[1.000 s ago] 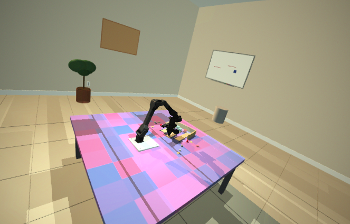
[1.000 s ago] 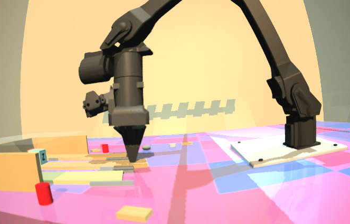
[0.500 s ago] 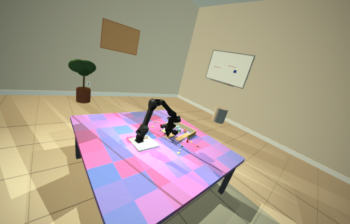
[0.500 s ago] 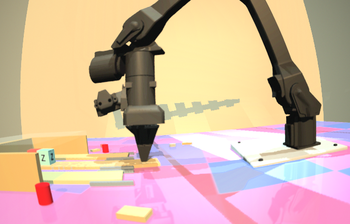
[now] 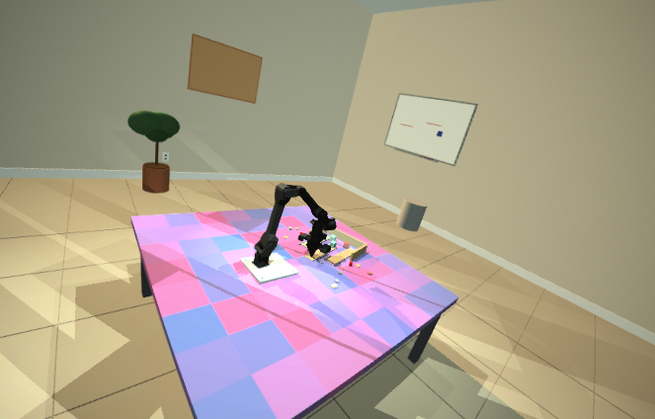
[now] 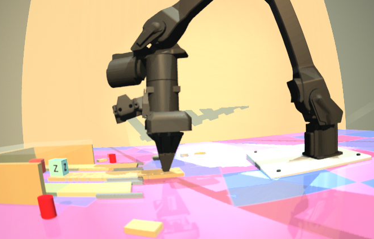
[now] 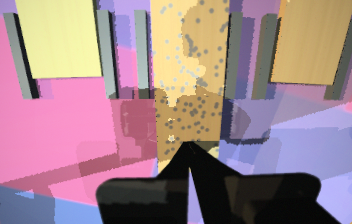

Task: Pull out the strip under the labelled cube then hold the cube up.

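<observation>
A pale teal cube [image 6: 58, 167] labelled Z rests on the speckled strip [image 6: 78, 176] [image 7: 192, 60], the middle one of three strips; the cube is outside the wrist view. The strip's near end sticks out past its grey guide rails toward the robot base. My gripper [image 6: 166, 171] [image 7: 187, 146] is shut with nothing between its fingers. Its tips are down at the top of the speckled strip's near end, appearing to touch it. A pale yellow strip [image 6: 105, 187] [image 7: 59, 40] and a plain orange strip [image 6: 108, 166] [image 7: 311, 45] lie on either side.
A wooden-walled enclosure [image 6: 7, 182] [image 5: 359, 251] stands around the strips' far part, with a red block [image 6: 40, 165] near the cube. Grey rails [image 6: 119, 195] [image 7: 19, 55] flank each strip. Red cylinders [image 6: 46, 207] [image 6: 111, 158] and a yellow block [image 6: 143, 228] lie outside.
</observation>
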{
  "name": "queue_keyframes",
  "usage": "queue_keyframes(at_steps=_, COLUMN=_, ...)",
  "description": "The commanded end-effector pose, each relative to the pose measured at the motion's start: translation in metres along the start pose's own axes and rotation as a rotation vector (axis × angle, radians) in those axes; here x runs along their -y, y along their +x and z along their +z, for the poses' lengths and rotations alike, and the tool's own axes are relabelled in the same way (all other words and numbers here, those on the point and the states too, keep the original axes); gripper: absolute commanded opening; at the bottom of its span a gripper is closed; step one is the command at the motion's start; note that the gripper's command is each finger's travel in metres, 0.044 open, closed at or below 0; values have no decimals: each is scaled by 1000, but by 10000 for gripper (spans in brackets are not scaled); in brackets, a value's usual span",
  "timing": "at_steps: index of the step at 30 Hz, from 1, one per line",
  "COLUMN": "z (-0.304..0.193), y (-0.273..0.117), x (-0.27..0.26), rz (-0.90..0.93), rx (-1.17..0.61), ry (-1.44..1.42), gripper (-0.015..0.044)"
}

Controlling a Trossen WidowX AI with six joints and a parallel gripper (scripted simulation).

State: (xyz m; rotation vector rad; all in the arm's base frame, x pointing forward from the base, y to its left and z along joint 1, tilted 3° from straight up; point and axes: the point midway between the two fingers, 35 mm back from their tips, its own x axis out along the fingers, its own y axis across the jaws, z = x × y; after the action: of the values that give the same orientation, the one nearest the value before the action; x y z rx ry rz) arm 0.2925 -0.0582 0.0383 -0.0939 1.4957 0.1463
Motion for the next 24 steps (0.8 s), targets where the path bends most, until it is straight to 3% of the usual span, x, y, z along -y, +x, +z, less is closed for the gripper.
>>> queue_keyframes(at_steps=1, z=-13, y=6, x=-2, rz=9, rx=-26, ry=-1, gripper=0)
queue_keyframes(at_steps=24, z=-46, y=5, x=-3, rz=9, rx=-29, ry=-1, gripper=0)
